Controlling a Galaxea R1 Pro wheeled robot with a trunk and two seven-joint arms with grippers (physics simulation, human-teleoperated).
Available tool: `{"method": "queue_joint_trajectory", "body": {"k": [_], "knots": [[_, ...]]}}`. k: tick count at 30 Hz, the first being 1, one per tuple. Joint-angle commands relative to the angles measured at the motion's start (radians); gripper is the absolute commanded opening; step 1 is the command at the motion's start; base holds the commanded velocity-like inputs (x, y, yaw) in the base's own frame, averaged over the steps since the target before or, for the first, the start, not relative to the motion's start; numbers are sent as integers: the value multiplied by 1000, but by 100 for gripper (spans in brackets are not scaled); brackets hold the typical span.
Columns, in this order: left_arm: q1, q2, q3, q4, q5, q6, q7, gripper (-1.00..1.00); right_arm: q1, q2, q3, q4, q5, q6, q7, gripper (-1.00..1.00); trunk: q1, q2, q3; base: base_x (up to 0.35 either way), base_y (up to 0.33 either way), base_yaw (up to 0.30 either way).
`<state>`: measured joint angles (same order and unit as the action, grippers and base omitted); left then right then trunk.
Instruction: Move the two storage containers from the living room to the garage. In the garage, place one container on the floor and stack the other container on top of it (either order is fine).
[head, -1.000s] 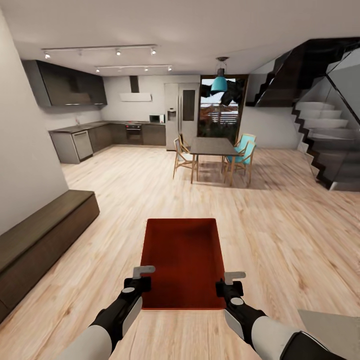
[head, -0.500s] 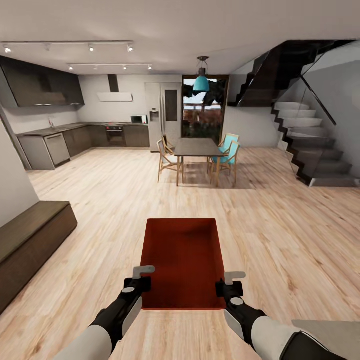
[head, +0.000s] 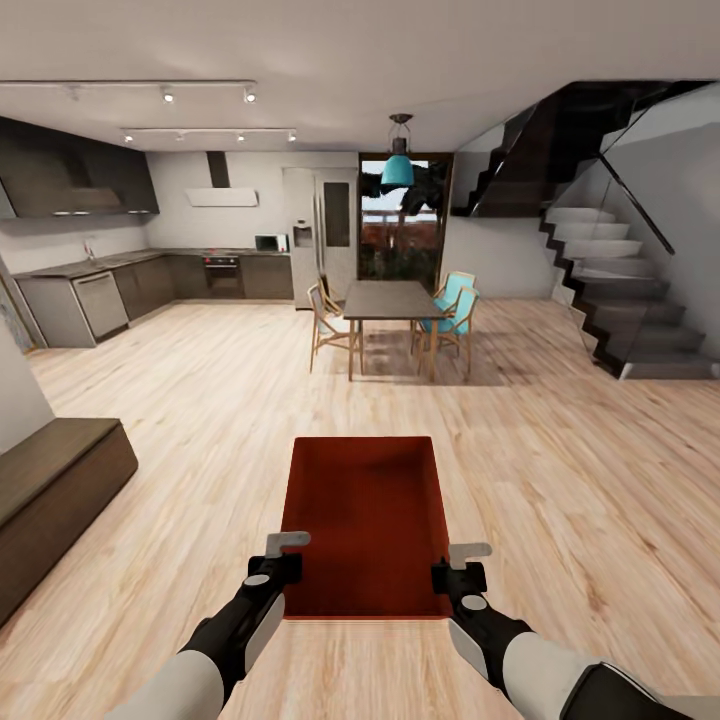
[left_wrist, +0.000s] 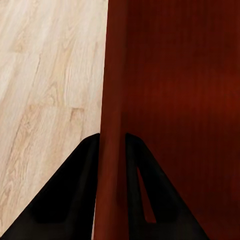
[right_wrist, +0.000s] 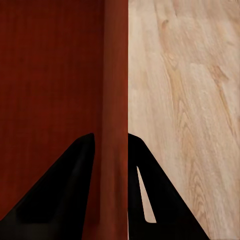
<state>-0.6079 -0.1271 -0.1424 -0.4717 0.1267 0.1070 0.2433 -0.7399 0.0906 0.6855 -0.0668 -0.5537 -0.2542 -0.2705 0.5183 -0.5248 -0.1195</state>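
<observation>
The storage container (head: 366, 525), orange-red and lidless, hangs above the light wood plank floor (head: 560, 470) straight in front of the robot, carried level between both arms. The left gripper (head: 282, 560) pinches the container's left wall near its near corner, and the right gripper (head: 456, 567) pinches the right wall at the matching spot. In the left wrist view the thin wall (left_wrist: 112, 150) runs between the two dark fingers (left_wrist: 70, 195), one inside the box and one outside, both pressed against it; the right wrist view shows the same clamp on the other wall (right_wrist: 115, 150) with a finger (right_wrist: 60, 195) on each side. Beyond the container stands a dining table (head: 392, 300) with wooden and teal chairs. Left of the container lies a long dark low cabinet (head: 50, 500) against the wall. Farther off beyond the table and to its left is a dark kitchen (head: 150, 280); to the table's right rises a staircase (head: 620, 300).
</observation>
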Motion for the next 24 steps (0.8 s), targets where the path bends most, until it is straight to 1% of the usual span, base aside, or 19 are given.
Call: {"method": "queue_joint_trajectory", "body": {"k": [1, 6, 24], "knots": [[-1, 2, 27, -2, 10, 7, 13, -100, -1, -20, -44, 0, -9, -9, -3, -100, 1, -2, -2, 321, 0, -2], [-1, 1, 27, -3, 9, 7, 13, -100, -1, -20, -44, 1, -10, -10, -3, -100, 1, -2, -2, 321, 0, -125], [-1, 3, 27, -3, 8, 7, 13, -100, -1, -20, -44, 1, -10, -9, -4, -100, 1, -2, -2, 321, 0, -246]]}}
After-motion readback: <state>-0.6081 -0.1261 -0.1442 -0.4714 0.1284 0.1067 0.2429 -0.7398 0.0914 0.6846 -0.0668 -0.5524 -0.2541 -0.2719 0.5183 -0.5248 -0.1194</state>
